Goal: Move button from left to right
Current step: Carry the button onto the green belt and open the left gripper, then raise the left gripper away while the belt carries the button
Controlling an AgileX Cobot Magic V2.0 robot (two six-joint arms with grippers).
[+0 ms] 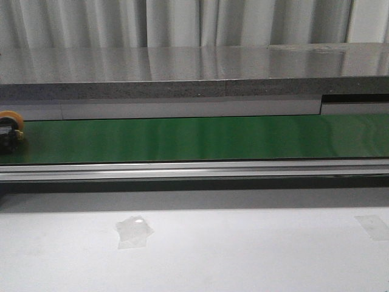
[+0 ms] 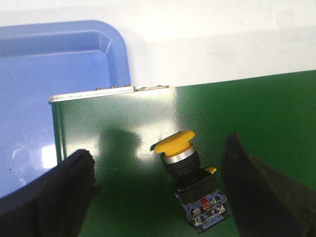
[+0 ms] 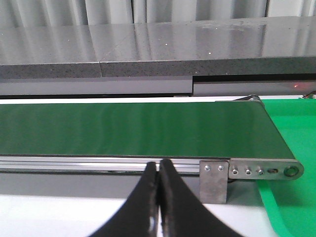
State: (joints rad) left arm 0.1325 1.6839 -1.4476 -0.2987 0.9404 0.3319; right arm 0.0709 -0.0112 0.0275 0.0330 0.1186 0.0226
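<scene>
Counter (image 1: 243,255): pale grey surface filling the lower part of the front view, carrying two patches of clear tape.

Conveyor belt (image 1: 194,139): long green band running across the middle of the front view, edged by a silver rail along its near side. In the right wrist view its end, with a bolted metal bracket (image 3: 249,171), is sitting at centre right, just beside a green tray (image 3: 291,128).

Blue tray (image 2: 54,74): occupying the upper left of the left wrist view, lying just beyond the belt's end.

Left hand (image 2: 163,197): black fingers standing wide apart at the lower corners of the left wrist view, gripping nothing, flanking the button without touching it.

Right hand (image 3: 158,207): fingers pressing together at bottom centre of the right wrist view, nothing between them.

Button (image 2: 185,170): yellow cap on a black body, lying tilted on the green belt; showing at the far left edge of the front view.
</scene>
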